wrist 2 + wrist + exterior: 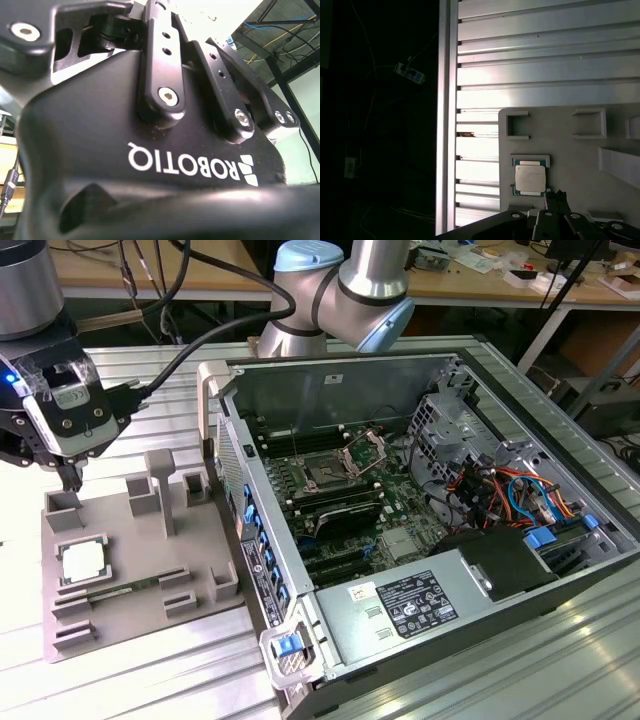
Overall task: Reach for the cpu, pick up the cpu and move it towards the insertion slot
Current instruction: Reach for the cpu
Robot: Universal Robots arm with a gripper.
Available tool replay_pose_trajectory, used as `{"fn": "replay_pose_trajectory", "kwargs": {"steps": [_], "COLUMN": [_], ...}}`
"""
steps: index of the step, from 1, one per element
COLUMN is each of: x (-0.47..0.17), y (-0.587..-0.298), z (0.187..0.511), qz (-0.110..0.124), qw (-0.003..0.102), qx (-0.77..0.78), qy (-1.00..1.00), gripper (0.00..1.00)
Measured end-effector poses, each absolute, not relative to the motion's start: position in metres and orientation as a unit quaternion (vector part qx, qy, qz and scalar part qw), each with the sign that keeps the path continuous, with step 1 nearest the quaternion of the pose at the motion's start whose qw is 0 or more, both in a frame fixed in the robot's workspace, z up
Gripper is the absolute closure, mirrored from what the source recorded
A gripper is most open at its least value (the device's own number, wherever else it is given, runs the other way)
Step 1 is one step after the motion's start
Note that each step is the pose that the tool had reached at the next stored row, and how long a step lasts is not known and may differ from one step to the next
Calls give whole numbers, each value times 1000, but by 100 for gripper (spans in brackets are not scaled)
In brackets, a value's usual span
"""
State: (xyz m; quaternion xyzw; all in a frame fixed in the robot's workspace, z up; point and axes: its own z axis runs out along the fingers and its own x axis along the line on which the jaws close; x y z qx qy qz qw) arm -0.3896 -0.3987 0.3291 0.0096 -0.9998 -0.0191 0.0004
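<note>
The cpu (82,562) is a small silvery square chip lying flat in a recess of the grey plastic tray (140,545), at the exterior view's left. My gripper (70,480) hangs above the tray's far left corner, a short way above and beyond the cpu, shut with nothing in it. In the first wrist view the cpu (530,178) lies just beside the dark gripper tip (556,196), on the tray (570,145). The insertion slot (325,476) is a dark square socket with its shiny frame raised, on the green board inside the open computer case.
The open computer case (420,370) stands at the exterior view's right, with cables and a power supply (415,602) inside. The tray carries upright grey posts (160,485) and a long green memory stick (125,590). Everything rests on a ribbed aluminium table (545,60), whose edge borders a dark drop (380,125).
</note>
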Motion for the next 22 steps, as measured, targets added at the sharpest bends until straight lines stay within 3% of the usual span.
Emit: {"fn": "replay_pose_trajectory", "kwargs": {"steps": [22], "x": [-390], "y": [-399], "z": [325], "qz": [-19], "qw": [0], "qx": [10], "qy": [-1000], "gripper": [89]}}
